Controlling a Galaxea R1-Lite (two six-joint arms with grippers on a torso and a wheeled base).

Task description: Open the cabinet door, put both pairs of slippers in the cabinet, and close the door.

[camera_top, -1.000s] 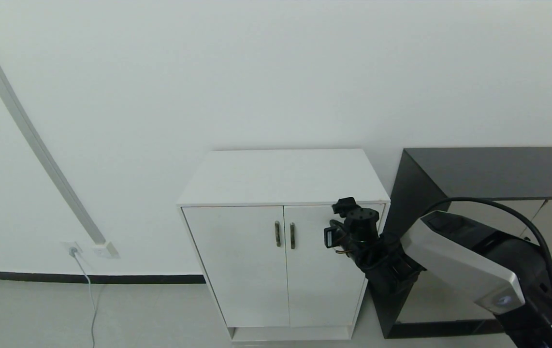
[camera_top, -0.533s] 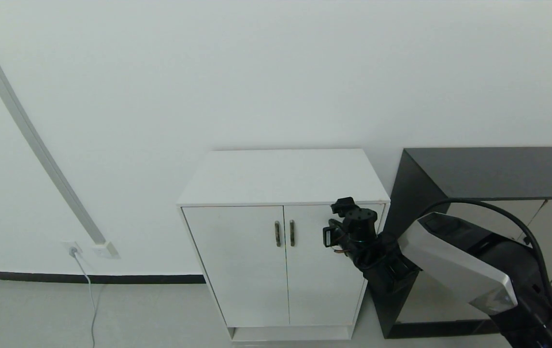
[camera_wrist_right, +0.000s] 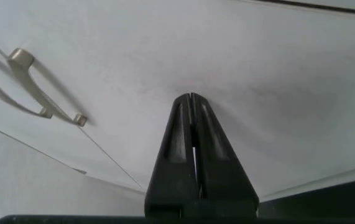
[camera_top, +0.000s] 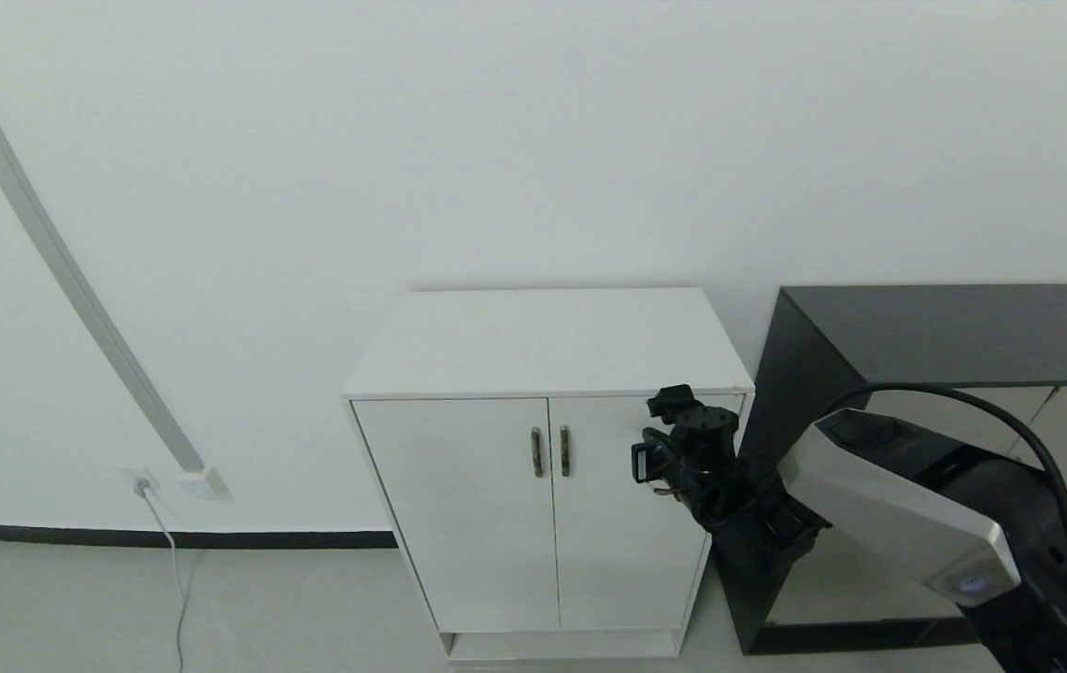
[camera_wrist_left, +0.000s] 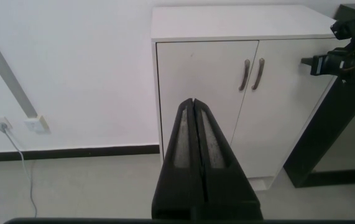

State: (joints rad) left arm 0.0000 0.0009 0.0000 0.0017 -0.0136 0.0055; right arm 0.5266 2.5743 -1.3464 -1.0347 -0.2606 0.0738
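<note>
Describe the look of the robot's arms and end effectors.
The right arm has a silver-grey shell over black joints, with a black cable looping above. The left end effector and right end effector are black, with long tapering fingers faced in grey.

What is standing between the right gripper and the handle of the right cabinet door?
Nothing visible does. The right gripper, fingers shut, is in front of the right door, and only bare door panel lies between it and the right handle. Both cabinet doors are shut.
</note>
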